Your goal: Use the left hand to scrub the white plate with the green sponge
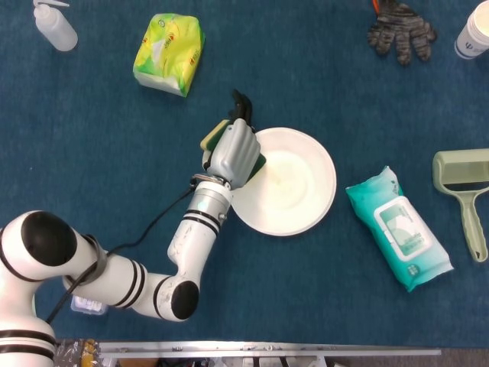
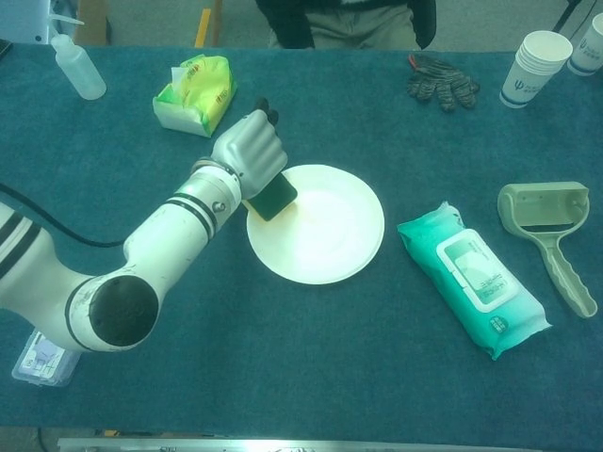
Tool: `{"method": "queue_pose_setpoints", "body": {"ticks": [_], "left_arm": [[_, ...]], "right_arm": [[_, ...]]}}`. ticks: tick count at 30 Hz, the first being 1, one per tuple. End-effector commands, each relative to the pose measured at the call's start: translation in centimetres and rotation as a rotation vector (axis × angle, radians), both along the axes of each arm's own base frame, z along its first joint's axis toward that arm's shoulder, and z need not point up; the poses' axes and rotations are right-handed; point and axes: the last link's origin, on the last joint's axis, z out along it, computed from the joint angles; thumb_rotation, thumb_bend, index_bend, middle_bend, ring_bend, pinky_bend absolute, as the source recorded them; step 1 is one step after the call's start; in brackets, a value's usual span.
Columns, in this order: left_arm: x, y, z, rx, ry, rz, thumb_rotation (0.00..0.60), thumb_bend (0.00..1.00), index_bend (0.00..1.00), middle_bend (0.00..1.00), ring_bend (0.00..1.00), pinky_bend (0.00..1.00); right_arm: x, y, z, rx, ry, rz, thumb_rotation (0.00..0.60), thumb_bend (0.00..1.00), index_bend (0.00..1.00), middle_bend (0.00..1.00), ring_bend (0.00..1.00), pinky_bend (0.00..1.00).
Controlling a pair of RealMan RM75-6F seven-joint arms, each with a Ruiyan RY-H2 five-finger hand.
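The white plate [image 1: 292, 182] [image 2: 325, 226] lies at the middle of the blue cloth. My left hand [image 1: 234, 151] [image 2: 249, 153] hangs over the plate's left rim and grips the green sponge [image 2: 272, 200] [image 1: 215, 134]. In the chest view the sponge's dark lower corner overlaps the plate's left edge. Whether it touches the plate I cannot tell. In the head view the hand covers most of the sponge, and only its yellow edge and a dark green corner show. My right hand is in neither view.
A yellow tissue pack [image 1: 169, 53] lies far left of the plate, with a squeeze bottle [image 1: 55, 25] in the far-left corner. A teal wipes pack [image 1: 399, 228] and a lint roller [image 1: 464, 191] lie to the right. A glove [image 1: 401, 30] and paper cups [image 2: 530, 68] stand far right.
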Motion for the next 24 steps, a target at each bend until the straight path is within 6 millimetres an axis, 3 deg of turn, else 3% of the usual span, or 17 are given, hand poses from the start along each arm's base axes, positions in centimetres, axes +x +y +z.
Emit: {"method": "queue_pose_setpoints", "body": {"ticks": [1,11,24], "left_arm": [[-0.1,0.3,0.8,0.021,-0.035,0.022,0.583,0.3,0.51,0.27,0.1,0.1],[-0.8,0.4,3.9,0.056,-0.131,0.046,0.587,0.3,0.51,0.27,0.1,0.1],[-5.4,-1.2,6.3,0.042,-0.184,0.135,0.583,0.3,0.5,0.27,0.1,0.1]], "right_arm": [[0.1,0.0,-0.1,0.002,0.0,0.003,0.587,0.32,0.3,0.32,0.21,0.4],[0.6,-0.2,-0.3,0.004,-0.001,0.014,0.587,0.32,0.3,0.31,0.21,0.4],[0.9,-0.2,-0.5,0.009,-0.001,0.021,0.588,0.32,0.3,0.31,0.21,0.4]]}}
